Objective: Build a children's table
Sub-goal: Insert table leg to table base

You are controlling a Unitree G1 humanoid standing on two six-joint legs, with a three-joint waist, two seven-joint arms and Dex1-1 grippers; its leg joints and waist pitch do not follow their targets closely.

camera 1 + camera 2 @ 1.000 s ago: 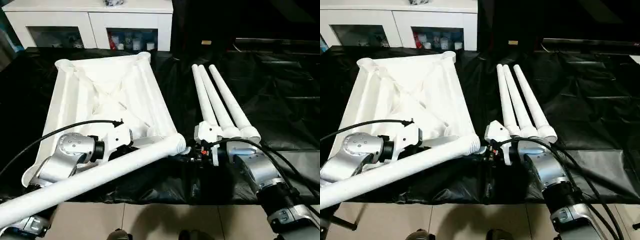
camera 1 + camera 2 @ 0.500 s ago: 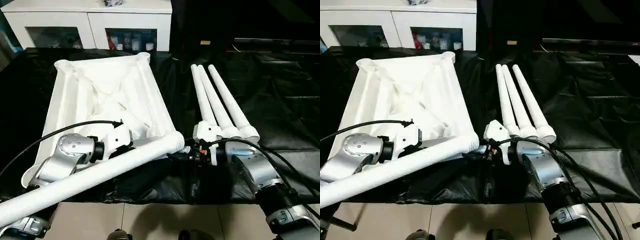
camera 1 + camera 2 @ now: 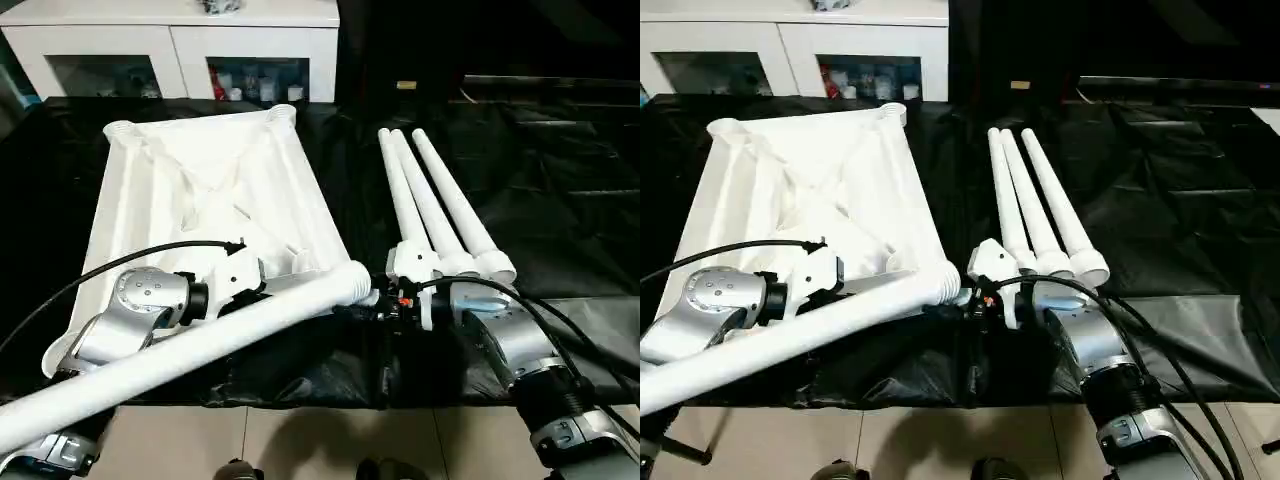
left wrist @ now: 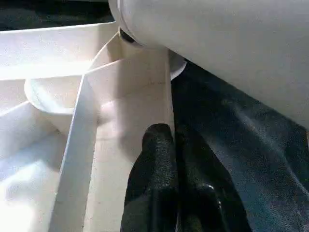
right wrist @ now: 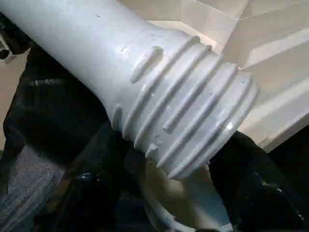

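Observation:
The white tabletop lies underside up on the black cloth, ribs showing. A long white leg slants over my left forearm. Its threaded end hangs tilted just above the tabletop's near right corner socket. My right gripper is open, a black finger standing on each side of that threaded end. At the same corner, my left gripper is shut on the tabletop's thin edge wall. Three more legs lie side by side to the right.
A white cabinet with glass doors stands behind the table. The black cloth covers the whole work surface, and its far right part is bare. Tiled floor shows below the near edge. Black cables run along both forearms.
My right gripper's fingers have spread a little wider around the leg's threaded end. The leg, the tabletop and the left gripper stay put; the picture has only shifted slightly.

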